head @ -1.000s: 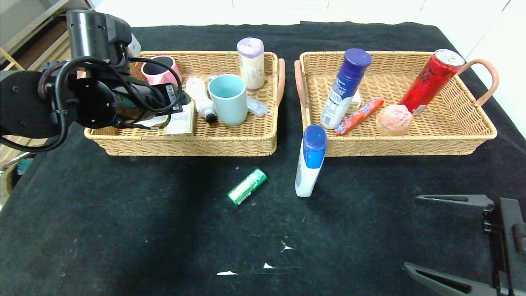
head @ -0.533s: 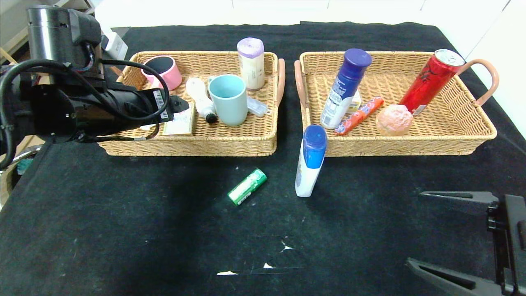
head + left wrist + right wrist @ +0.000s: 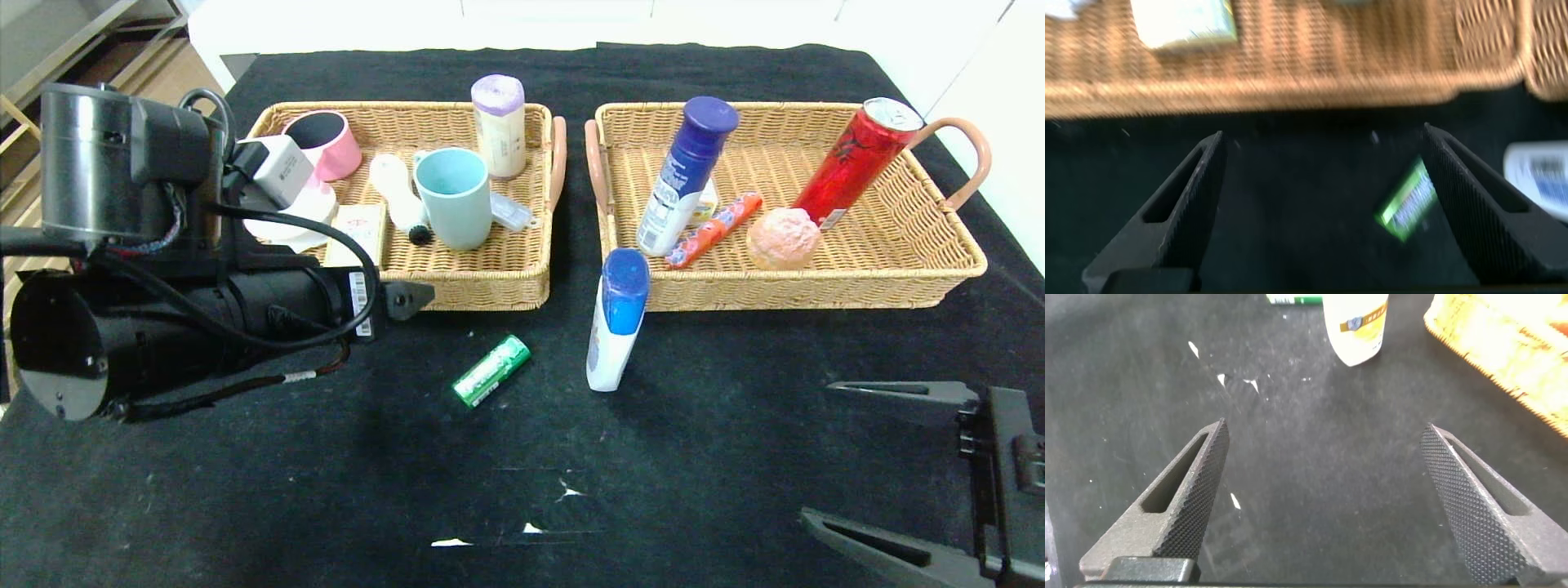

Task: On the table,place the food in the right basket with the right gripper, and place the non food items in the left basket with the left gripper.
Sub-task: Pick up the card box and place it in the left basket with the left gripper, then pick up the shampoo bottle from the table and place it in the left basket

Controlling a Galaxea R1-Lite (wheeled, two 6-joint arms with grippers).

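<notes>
Since a second ago my left hand [image 3: 1315,204] has drawn back out of the woven left basket [image 3: 490,286], released and empty, toward the small green tube [image 3: 491,371] lying on the black counter [image 3: 245,490], which I judge needs straddling next while my right hand [image 3: 1323,498] waits spread wide near right.

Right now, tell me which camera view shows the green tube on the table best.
The head view: the green tube lies whole and sharp on the black table, in front of the left basket. The left wrist view shows it blurred between the open left tool. The right wrist view catches only a sliver at the frame edge.
</notes>
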